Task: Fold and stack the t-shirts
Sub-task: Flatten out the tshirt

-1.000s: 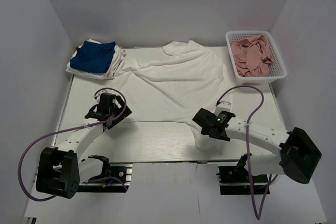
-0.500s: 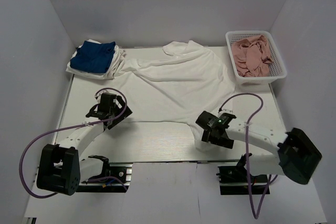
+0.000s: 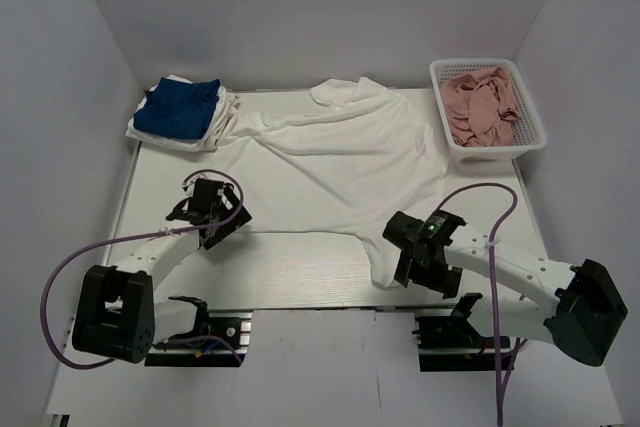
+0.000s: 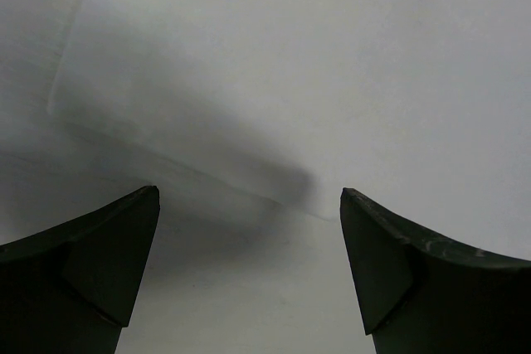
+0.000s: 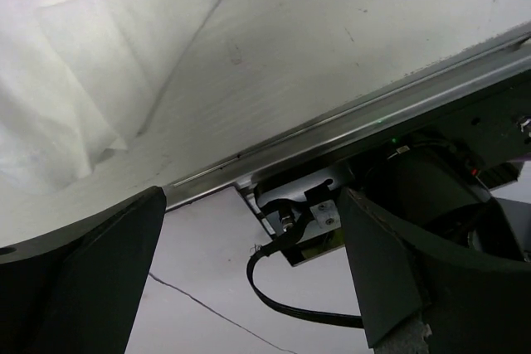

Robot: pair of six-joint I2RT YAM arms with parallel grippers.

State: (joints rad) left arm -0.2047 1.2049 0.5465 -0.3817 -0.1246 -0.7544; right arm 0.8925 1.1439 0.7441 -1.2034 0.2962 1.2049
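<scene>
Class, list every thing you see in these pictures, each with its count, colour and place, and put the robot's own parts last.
spread t-shirt: 1, white, middle of the table, crumpled
blue t-shirt: 1, royal blue, far left corner, top of the pile
folded white t-shirt: 1, white, under the blue one
basket: 1, white, far right corner
cloth: pink, bundled in the basket, count unclear
table: 1, white
cables: 2, purple, one per arm
left gripper: black, open, over the spread shirt's edge
right gripper: black, open, at the table's near edge

Big white shirt (image 3: 330, 162) hogs the middle; basket (image 3: 495, 150) blocks far right, folded stack (image 3: 180, 112) far left. Bare table (image 3: 290, 265) up front.
</scene>
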